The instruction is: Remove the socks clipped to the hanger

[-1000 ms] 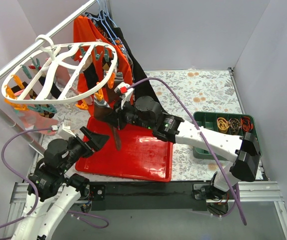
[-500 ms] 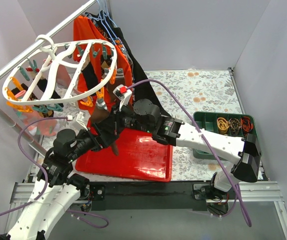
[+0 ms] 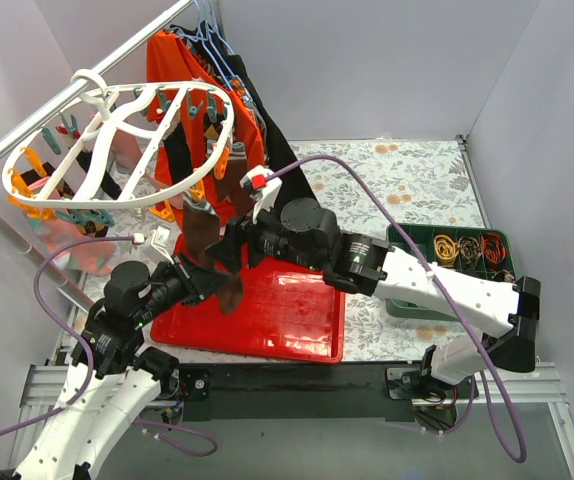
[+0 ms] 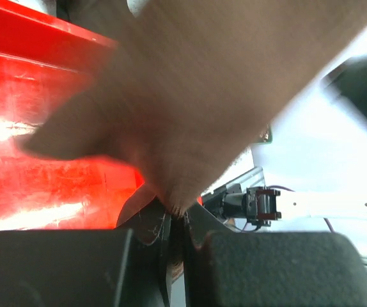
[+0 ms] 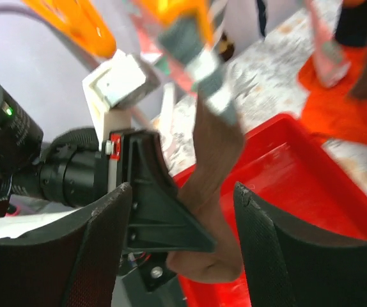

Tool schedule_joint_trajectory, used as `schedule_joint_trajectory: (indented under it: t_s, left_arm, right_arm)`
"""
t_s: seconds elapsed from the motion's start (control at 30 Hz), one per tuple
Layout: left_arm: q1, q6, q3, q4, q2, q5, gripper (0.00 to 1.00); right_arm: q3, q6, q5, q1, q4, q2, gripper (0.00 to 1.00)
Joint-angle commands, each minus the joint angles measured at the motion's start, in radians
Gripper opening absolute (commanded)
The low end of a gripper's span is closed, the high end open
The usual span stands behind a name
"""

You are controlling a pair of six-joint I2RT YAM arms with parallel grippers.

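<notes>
Left tool (image 4: 177, 225) pinched shut on lower end of brown sock (image 3: 203, 242), its long axis rising from there to a clip (image 5: 196, 51) on the hanger (image 3: 89, 80); right tool (image 5: 182, 192), spread wide, straddles the sock nearer that clip.

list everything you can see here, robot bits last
hanger: one, white oval frame, on the rail, upper left
clips: many, orange and teal, around the hanger rim
brown socks: two, brown, hanging below the hanger over the tray
pink sock: one, pink, under the hanger's left side
orange shirt: one, orange, behind the hanger
black garment: one, black, beside the shirt
red tray: one, red, table centre
green bin: one, green, right of the tray, coloured bands inside
left gripper: one, black, shut on one brown sock
right gripper: one, black, open, fingers either side of the sock
</notes>
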Motion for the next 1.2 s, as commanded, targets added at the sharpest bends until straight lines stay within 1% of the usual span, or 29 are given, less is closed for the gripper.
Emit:
schedule_joint_trajectory:
  t_s: [0.0, 0.3, 0.5, 0.73, 0.97, 1.1, 1.17]
  left_arm:
    - [-0.001, 0.009, 0.014, -0.023, -0.008, 0.045, 0.0]
    - [-0.001, 0.027, 0.03, -0.013, 0.016, 0.066, 0.0]
    - [-0.001, 0.03, 0.028, -0.006, 0.025, 0.082, 0.0]
    - [-0.001, 0.041, 0.031, -0.007, 0.027, 0.096, 0.0]
    - [-0.001, 0.039, 0.017, -0.007, 0.021, 0.105, 0.0]
    - [-0.001, 0.035, 0.013, -0.016, 0.021, 0.102, 0.0]
    - [-0.001, 0.038, 0.014, -0.02, 0.021, 0.102, 0.0]
  right_arm:
    - [0.112, -0.143, 0.084, 0.0, -0.05, -0.04, 0.71]
    - [0.339, -0.284, 0.119, 0.0, -0.08, 0.078, 0.72]
    - [0.457, -0.323, 0.099, 0.003, -0.087, 0.157, 0.72]
    - [0.497, -0.349, 0.105, 0.017, -0.086, 0.208, 0.72]
    - [0.527, -0.375, 0.199, 0.048, -0.073, 0.242, 0.7]
    - [0.536, -0.366, 0.259, 0.051, -0.066, 0.248, 0.61]
    - [0.533, -0.364, 0.277, 0.051, -0.063, 0.243, 0.59]
